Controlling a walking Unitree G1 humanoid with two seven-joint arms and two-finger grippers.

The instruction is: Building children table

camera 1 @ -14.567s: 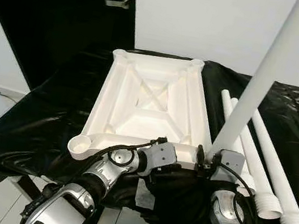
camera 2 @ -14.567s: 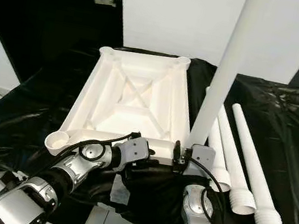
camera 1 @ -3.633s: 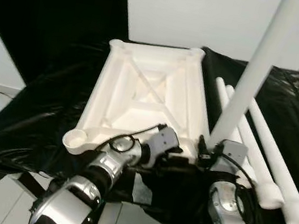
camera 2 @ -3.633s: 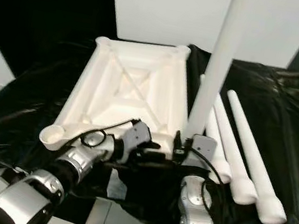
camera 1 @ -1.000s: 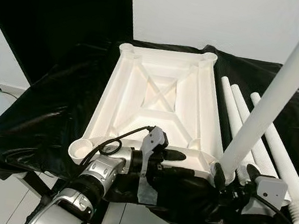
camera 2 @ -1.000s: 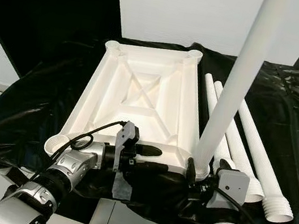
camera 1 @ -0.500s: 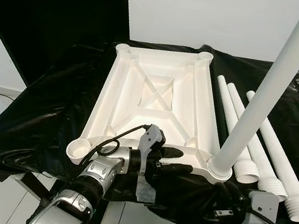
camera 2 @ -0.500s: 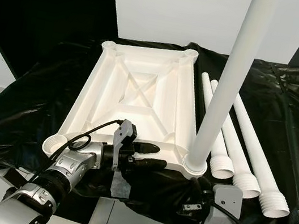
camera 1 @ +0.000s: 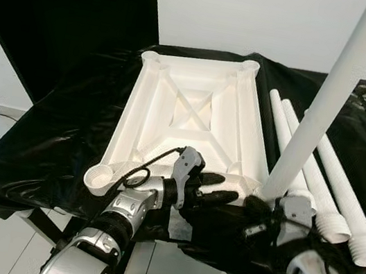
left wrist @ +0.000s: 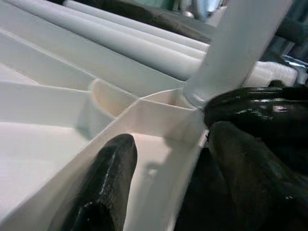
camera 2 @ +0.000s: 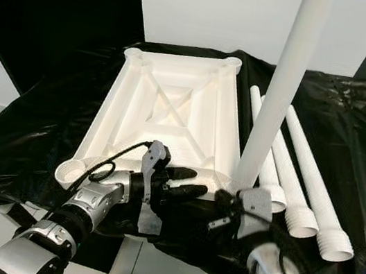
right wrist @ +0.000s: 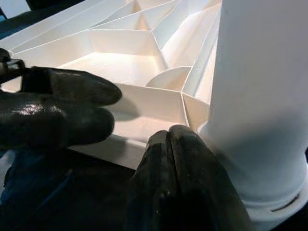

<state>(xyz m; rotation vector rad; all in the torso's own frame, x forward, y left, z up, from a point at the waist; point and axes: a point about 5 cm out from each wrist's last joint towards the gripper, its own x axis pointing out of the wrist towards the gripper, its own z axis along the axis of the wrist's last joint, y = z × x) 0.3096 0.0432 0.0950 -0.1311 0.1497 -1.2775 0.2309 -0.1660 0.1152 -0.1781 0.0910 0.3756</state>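
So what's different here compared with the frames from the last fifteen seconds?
The right gripper let go of the upright leg, dropped away, and has come back beside its base with fingers together. The left gripper shifted but stays straddling the near rim of the upturned tabletop. The leg stays standing in its corner socket; the three spare legs still lie alongside.
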